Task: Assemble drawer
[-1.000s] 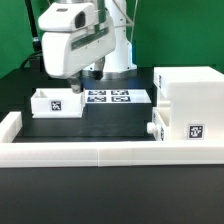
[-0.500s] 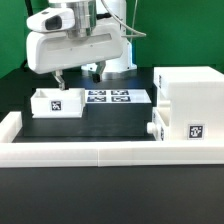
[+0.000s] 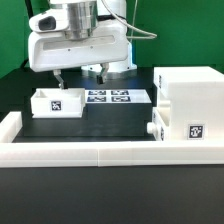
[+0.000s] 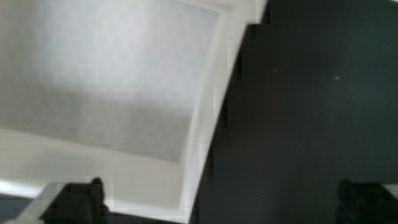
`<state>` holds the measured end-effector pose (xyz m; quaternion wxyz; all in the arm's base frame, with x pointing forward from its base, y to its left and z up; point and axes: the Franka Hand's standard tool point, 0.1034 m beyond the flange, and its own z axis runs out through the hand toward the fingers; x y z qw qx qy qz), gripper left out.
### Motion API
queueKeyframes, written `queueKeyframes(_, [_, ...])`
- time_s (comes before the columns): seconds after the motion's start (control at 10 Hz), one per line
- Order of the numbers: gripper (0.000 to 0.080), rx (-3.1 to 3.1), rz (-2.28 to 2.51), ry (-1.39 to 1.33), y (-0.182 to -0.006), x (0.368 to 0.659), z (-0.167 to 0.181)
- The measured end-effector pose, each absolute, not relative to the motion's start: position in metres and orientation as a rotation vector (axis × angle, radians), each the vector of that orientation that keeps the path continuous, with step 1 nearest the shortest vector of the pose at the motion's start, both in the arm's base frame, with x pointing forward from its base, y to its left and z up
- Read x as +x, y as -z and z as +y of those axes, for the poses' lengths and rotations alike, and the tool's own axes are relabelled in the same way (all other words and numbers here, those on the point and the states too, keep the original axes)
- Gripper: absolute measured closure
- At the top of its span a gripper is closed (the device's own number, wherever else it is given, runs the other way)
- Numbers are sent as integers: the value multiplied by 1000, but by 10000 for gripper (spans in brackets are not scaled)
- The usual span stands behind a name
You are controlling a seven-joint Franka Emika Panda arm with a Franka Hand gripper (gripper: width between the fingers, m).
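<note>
The tall white drawer housing [image 3: 188, 100] stands at the exterior view's right, with a tag on its front. One small tray sits low in it, its knob [image 3: 152, 131] sticking out to the left. The other tray [image 3: 55, 101] lies loose on the black table at the left, tag facing front. My gripper [image 3: 80, 75] hangs open and empty above and just behind this loose tray. In the wrist view the tray's white inside [image 4: 107, 90] fills one side. One dark fingertip [image 4: 75, 202] is over the tray, the other over the black table [image 4: 320, 100].
The marker board [image 3: 108, 97] lies flat between the loose tray and the housing. A long low white wall [image 3: 100, 152] edges the table's front and turns up at the left end [image 3: 10, 125]. A green backdrop stands behind.
My gripper has moved toward the exterior view's left and slightly down, from over the marker board's edge to above the loose tray. The parts have not moved.
</note>
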<state>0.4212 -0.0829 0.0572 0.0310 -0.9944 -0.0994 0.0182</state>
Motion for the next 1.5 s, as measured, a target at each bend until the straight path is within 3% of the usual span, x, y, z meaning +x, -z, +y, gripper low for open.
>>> queueKeyframes(0.3, [150,-3096,70,-27,-42,410,-85])
queueKeyframes(0.9, [150,-3124,-2,20,-10,386,-73])
queueKeyframes(1.5, [150,-3127,-70,21,-6,384,-80])
